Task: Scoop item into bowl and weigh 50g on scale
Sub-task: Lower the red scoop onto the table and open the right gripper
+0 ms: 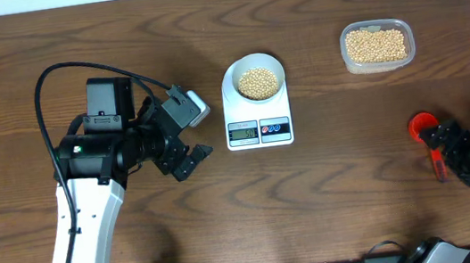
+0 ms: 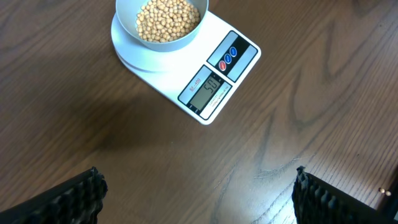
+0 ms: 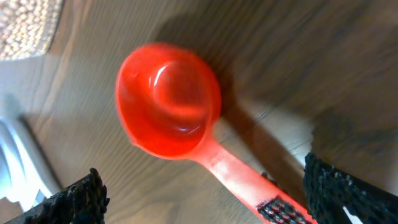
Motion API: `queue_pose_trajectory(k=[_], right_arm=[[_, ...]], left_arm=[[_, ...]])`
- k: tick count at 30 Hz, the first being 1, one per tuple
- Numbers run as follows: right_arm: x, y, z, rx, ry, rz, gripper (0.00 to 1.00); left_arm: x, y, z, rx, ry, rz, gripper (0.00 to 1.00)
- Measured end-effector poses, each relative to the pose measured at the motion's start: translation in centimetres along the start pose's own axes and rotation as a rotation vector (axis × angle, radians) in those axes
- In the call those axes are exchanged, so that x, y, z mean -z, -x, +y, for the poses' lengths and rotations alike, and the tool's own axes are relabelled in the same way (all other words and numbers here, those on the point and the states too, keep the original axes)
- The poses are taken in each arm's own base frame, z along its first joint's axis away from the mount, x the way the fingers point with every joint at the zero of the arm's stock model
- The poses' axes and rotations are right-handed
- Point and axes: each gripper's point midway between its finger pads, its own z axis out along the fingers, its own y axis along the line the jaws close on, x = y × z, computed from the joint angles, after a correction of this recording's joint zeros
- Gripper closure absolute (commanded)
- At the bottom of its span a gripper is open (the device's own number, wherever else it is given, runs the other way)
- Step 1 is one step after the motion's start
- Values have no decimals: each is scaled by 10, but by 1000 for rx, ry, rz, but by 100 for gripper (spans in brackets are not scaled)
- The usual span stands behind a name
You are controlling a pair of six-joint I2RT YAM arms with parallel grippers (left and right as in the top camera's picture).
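The pale bowl [image 1: 233, 81] stands on the white scale [image 1: 258, 131] and holds a heap of tan beans [image 1: 258, 83]. In the left wrist view the bowl [image 2: 126, 22], its beans [image 2: 166, 18] and the scale [image 2: 217, 84] show ahead; the display seems to read about 50. My left gripper [image 1: 192, 159] is open and empty above bare table left of the scale, as the left wrist view [image 2: 199, 186] also shows. My right gripper [image 1: 463, 146] is open at the far right, its fingers [image 3: 202, 177] spread either side of the handle of an empty red scoop [image 3: 169, 99] lying on the table.
A clear plastic tub [image 1: 348, 62] of more beans stands at the back right; its corner shows in the right wrist view [image 3: 25, 25]. The red scoop [image 1: 423, 126] lies near the table's right side. Cables and a rail run along the front edge.
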Motion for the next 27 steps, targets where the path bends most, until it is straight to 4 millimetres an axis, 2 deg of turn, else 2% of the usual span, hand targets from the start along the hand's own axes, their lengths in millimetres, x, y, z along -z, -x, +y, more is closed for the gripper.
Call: queue_pose_trajectory(k=[5, 12, 27], right_arm=[[0, 14, -3, 32, -24, -58, 1], [1, 19, -1, 41, -17, -71, 1], [-8, 10, 36, 131, 92, -28, 1]], left_arm=[[0, 0, 0, 0, 0, 0, 2], [0, 0, 0, 0, 0, 0, 2], [0, 0, 0, 0, 0, 0, 2]])
